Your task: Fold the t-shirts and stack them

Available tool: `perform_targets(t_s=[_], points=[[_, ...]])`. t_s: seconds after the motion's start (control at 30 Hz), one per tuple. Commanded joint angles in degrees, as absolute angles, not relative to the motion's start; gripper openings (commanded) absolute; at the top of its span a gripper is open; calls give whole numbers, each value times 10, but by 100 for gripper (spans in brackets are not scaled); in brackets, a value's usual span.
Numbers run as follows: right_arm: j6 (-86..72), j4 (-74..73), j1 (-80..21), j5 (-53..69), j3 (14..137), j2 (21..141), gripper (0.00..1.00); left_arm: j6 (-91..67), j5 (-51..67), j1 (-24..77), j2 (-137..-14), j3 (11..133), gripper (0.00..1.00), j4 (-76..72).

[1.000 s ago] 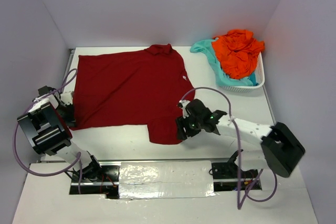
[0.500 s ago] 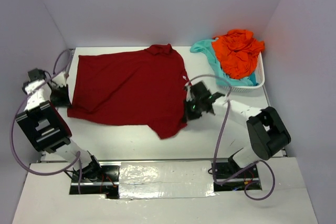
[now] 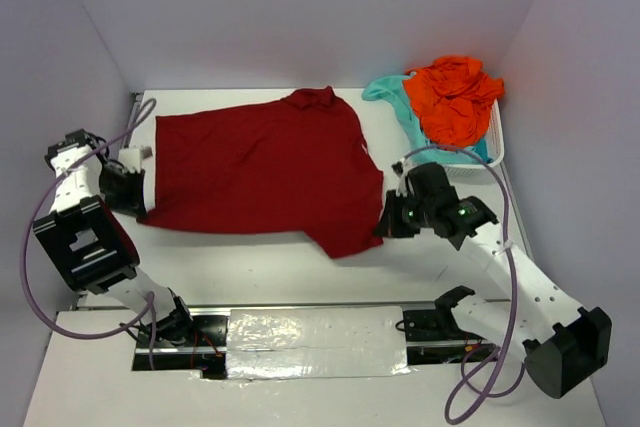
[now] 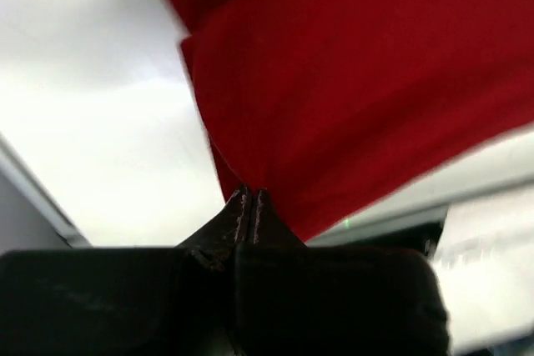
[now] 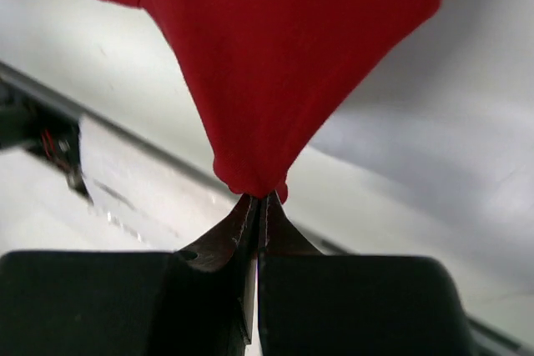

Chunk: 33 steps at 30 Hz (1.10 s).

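A dark red t-shirt (image 3: 265, 167) lies spread across the table, collar toward the right. My left gripper (image 3: 140, 202) is shut on its near left corner, where the red cloth (image 4: 359, 81) bunches at the closed tips (image 4: 250, 193). My right gripper (image 3: 383, 227) is shut on the near right edge of the shirt, and the red cloth (image 5: 284, 64) hangs in a taut point from the pinched tips (image 5: 261, 198). An orange t-shirt (image 3: 455, 97) and a mint-aqua t-shirt (image 3: 405, 112) are heaped in the white mesh basket (image 3: 490, 152) at the back right.
The basket stands against the right wall, with the aqua shirt spilling over its left rim onto the table. Walls close in the left, back and right sides. A foil-covered strip (image 3: 315, 342) runs between the arm bases at the near edge.
The right gripper closed on the shirt's near right edge and both arms lifted the shirt's near edge, pulling the shirt toward the right; its left side has slid away from the left wall.
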<state>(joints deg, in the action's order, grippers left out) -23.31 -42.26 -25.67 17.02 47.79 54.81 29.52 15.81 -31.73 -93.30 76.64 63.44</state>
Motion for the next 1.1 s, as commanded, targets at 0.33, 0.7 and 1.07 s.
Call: perform_targets(t_s=[0.33, 0.7, 1.07], points=[[-333, -522, -373, 166, 427, 508, 0, 392, 3, -321, -872, 688, 0, 720], [-326, -479, -372, 198, 380, 533, 0, 441, 122, -343, -971, 862, 45, 747], [-314, -413, -364, 187, 343, 586, 0, 121, 141, -191, -1292, 1220, 47, 443]])
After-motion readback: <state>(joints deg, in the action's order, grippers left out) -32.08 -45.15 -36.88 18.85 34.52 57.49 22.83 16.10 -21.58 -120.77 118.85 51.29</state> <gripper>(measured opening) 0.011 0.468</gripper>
